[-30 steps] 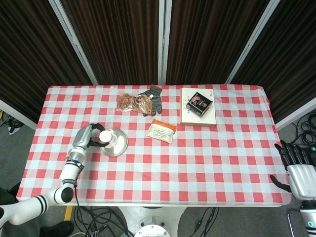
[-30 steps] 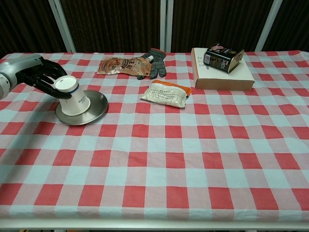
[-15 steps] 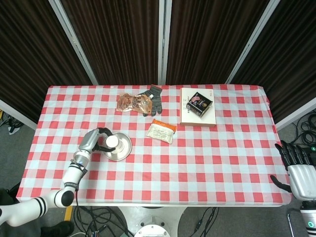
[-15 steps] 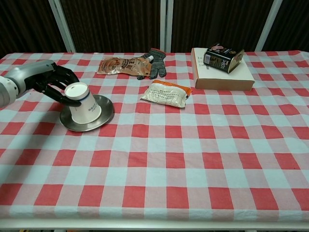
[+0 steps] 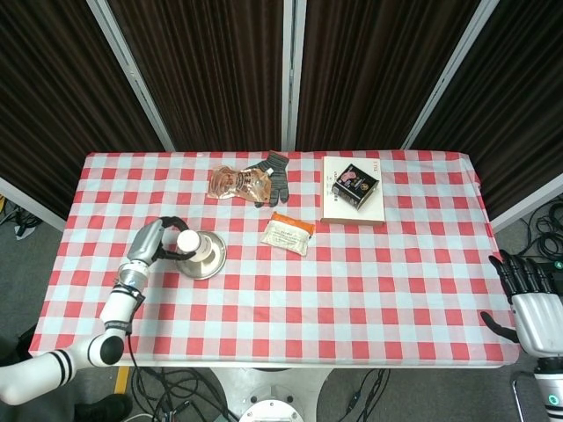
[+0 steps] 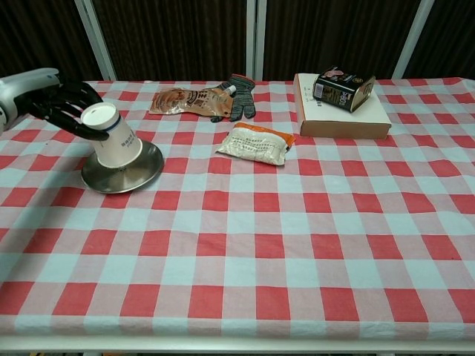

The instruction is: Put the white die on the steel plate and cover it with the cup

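Chest view: left hand (image 6: 63,106) fingers (image 6: 83,132) wrapped round the inverted cup (image 6: 113,139), which has tipped further the same way as before and now tilts with its closed end toward the fingers, rim just above the steel plate (image 6: 145,171). Plate shifted slightly too. Cover is being lifted off the plate, not released. White die not visible, presumably under the cup. Right hand (image 5: 533,303) idle, off the bench (image 6: 297,245), fingers spread, holding nothing
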Robot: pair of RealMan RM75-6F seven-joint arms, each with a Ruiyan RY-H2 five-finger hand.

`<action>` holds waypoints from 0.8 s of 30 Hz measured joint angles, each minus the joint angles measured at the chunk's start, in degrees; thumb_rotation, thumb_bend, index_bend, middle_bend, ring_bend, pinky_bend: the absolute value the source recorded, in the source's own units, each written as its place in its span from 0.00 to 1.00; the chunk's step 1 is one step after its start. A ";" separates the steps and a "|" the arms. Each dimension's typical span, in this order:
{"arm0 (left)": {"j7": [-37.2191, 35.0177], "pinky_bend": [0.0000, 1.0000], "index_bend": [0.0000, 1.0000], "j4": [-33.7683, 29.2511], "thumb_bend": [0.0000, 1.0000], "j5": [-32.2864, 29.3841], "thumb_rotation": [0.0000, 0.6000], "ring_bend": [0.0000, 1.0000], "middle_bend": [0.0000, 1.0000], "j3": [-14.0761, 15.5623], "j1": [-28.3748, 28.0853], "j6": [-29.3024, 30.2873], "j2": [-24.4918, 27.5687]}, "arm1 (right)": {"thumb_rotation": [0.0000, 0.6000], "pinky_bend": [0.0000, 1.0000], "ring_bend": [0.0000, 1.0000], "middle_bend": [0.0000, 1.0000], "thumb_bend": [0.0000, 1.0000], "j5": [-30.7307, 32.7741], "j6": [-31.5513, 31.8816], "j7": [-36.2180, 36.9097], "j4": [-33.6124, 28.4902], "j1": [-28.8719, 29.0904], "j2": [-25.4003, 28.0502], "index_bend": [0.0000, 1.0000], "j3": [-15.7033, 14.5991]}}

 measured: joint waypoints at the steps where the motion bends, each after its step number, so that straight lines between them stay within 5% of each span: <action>1: -0.13 0.19 0.54 0.13 0.16 0.00 1.00 0.23 0.43 -0.38 -0.03 0.30 0.13 | 1.00 0.00 0.00 0.00 0.11 0.01 0.04 0.05 0.02 -0.06 0.03 0.03 -0.02; 13: 3.19 0.18 0.39 18.82 0.16 -10.71 1.00 0.20 0.35 -3.98 -5.81 -7.95 -4.02 | 1.00 0.00 0.00 0.00 0.11 0.96 0.21 -0.14 -0.10 -0.63 0.08 0.03 0.03; 15: 4.00 0.17 0.27 21.95 0.15 -11.81 1.00 0.15 0.28 -3.95 -6.87 -9.82 -5.41 | 1.00 0.00 0.00 0.00 0.11 0.99 0.09 -0.37 -0.36 -0.51 0.21 0.03 0.13; 19: 4.44 0.14 0.15 23.65 0.12 -10.28 1.00 0.10 0.18 -3.19 -7.15 -9.63 -6.43 | 1.00 0.00 0.00 0.00 0.11 1.15 0.08 -0.52 -0.60 -0.41 0.42 0.03 0.36; 24: 3.18 0.12 0.14 20.35 0.10 -3.58 1.00 0.09 0.17 -1.32 -4.22 -2.85 -3.66 | 1.00 0.00 0.00 0.00 0.11 1.20 0.39 -0.12 -0.35 -0.61 0.62 0.03 0.41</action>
